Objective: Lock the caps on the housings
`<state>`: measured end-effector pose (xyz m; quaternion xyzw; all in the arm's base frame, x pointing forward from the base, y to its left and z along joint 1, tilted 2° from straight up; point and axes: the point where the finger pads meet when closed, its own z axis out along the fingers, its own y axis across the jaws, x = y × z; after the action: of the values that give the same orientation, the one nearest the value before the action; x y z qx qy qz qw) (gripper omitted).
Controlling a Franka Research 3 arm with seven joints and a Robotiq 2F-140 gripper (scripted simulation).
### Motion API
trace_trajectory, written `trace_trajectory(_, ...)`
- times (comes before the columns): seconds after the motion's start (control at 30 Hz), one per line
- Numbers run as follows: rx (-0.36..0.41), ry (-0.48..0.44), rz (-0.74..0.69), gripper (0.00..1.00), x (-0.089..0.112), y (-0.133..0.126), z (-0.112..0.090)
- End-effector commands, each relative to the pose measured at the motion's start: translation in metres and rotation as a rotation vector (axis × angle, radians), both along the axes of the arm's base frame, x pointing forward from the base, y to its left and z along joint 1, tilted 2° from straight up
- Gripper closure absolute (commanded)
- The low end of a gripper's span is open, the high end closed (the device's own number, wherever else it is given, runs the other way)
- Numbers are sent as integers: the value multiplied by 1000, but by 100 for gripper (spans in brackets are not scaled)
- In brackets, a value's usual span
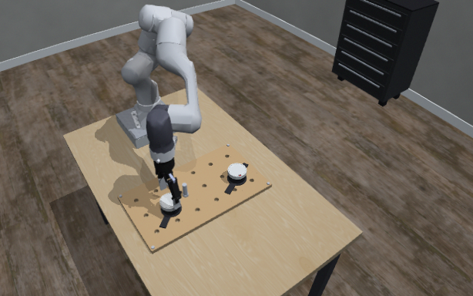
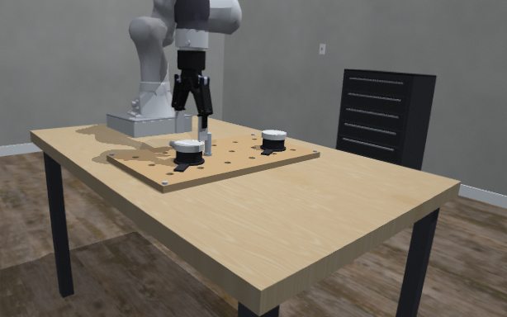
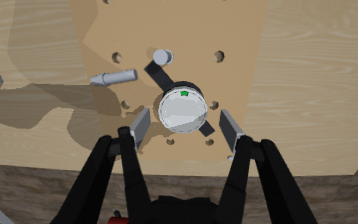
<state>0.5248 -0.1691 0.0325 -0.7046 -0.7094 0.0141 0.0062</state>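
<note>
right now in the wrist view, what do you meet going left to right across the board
Lying grey peg → left finger pad → white cap on its housing → right finger pad.

From above, the tool (image 1: 172, 190) hides part of the near cap (image 1: 166, 200) — its mark unseen.

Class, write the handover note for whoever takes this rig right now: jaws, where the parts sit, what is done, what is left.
Gripper: open, holding nothing, jaws either side of the near cap without touching it.
Parts: both housings stand upright on the pegboard. Near housing sits under the gripper; its cap shows a green mark. Far housing carries a cap with a red mark. One peg stands by the near housing; another peg lies flat.
Done: probably the near cap, judging by its green mark.
Left: probably the far cap.
</note>
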Motion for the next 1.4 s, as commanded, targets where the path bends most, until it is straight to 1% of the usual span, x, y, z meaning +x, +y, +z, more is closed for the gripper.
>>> trace_trajectory(0.0,1,7,-8,22,-2,2,6)
trace_trajectory(0.4,1,7,-8,22,-1,2,31)
trace_trajectory(0.8,1,7,-8,22,0,2,43)
trace_trajectory(1.2,2,7,-6,22,0,2,45)
trace_trajectory(1.27,3,8,34,22,0,2,44)
trace_trajectory(1.3,5,10,84,22,-1,2,44)
trace_trajectory(1.37,12,13,250,22,-1,2,43)
